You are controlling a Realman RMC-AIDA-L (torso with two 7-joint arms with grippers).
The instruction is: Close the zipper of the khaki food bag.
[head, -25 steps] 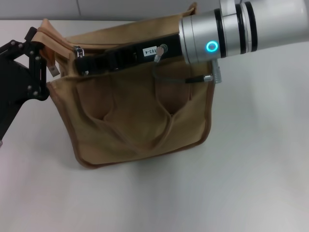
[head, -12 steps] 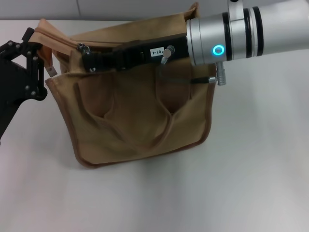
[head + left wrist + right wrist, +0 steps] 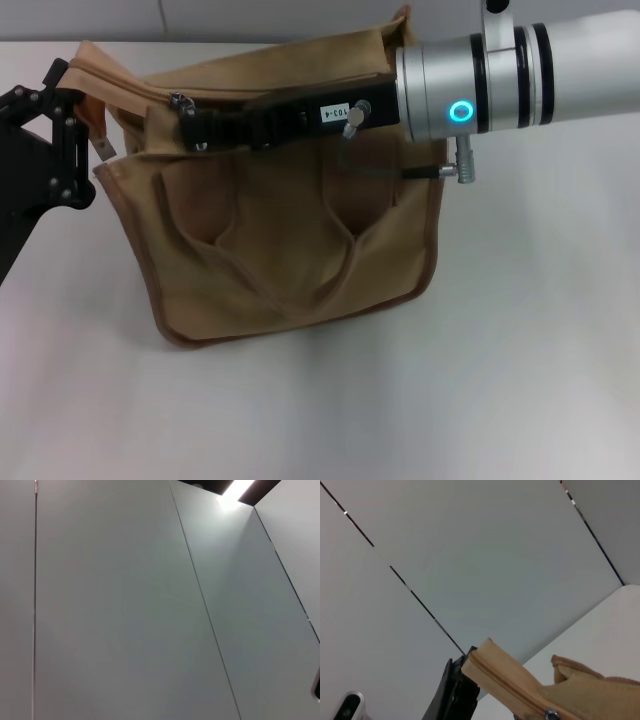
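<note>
The khaki food bag stands on the white table, front pocket toward me. Its zipper track runs along the top from the left end, with the silver pull tab near that end. My right gripper lies along the bag's top, with its black fingers shut at the pull tab. My left gripper grips the bag's left end. In the right wrist view the zipper track, the pull tab and my left gripper's black fingers show against a wall.
The white table spreads around the bag. A small tan tab hangs at the bag's left end. The right arm's silver forearm spans the bag's upper right. The left wrist view shows wall panels and a bright light.
My right gripper has moved to the right along the bag's top, and the silver pull tab has moved right with it. The left gripper still holds the bag's end.
</note>
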